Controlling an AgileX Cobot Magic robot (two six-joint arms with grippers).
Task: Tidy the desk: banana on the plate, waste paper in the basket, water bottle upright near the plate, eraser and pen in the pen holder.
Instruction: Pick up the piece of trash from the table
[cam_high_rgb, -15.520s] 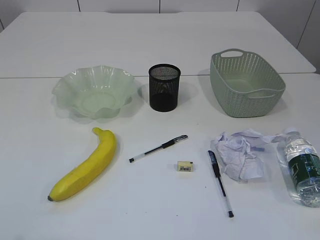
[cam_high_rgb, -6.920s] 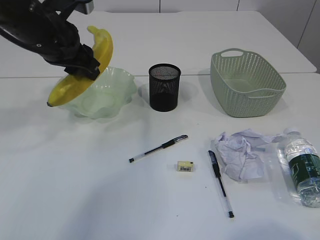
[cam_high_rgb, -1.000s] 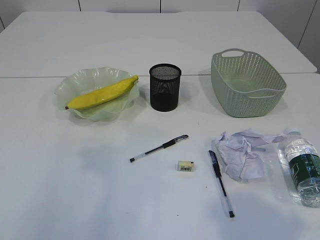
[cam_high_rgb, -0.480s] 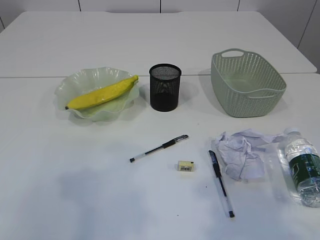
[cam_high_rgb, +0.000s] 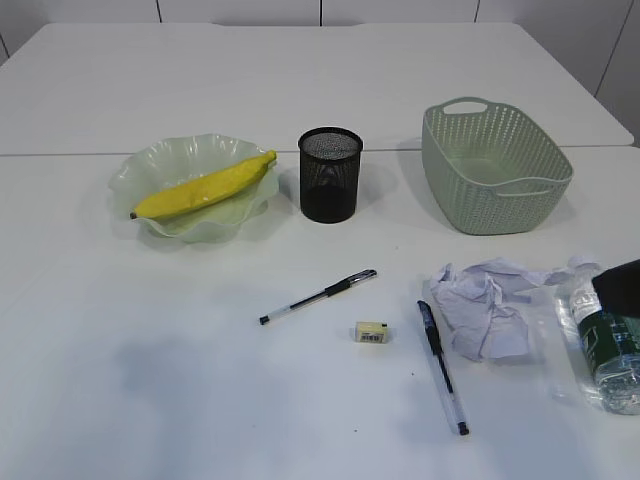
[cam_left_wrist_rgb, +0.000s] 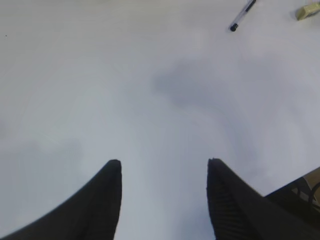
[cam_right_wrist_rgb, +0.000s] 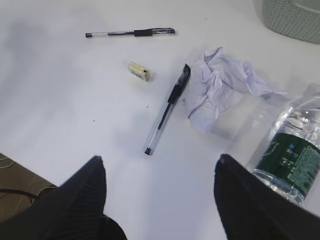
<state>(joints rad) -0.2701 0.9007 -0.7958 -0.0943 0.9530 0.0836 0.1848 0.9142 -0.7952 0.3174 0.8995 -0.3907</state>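
With the banana (cam_high_rgb: 205, 185) on the plate (cam_high_rgb: 150, 165) and both end effectors, left (cam_left_wrist_rgb: 164, 170) and right (cam_right_wrist_rgb: 160, 167), open and empty, the right risks nudging the lying bottle (cam_right_wrist_rgb: 290, 157) into a roll while reaching for the paper (cam_right_wrist_rgb: 217, 85) touching a pen (cam_right_wrist_rgb: 167, 107).

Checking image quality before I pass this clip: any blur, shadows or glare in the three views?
Exterior view: sharp, evenly lit; a faint soft shadow on the table, and a dark blurred shape intruding at the right edge over the water bottle. Left wrist view: soft, low in detail, a grey shadow patch mid-frame. Right wrist view: the pen and waste paper are crisp, the end effector fingers dark.
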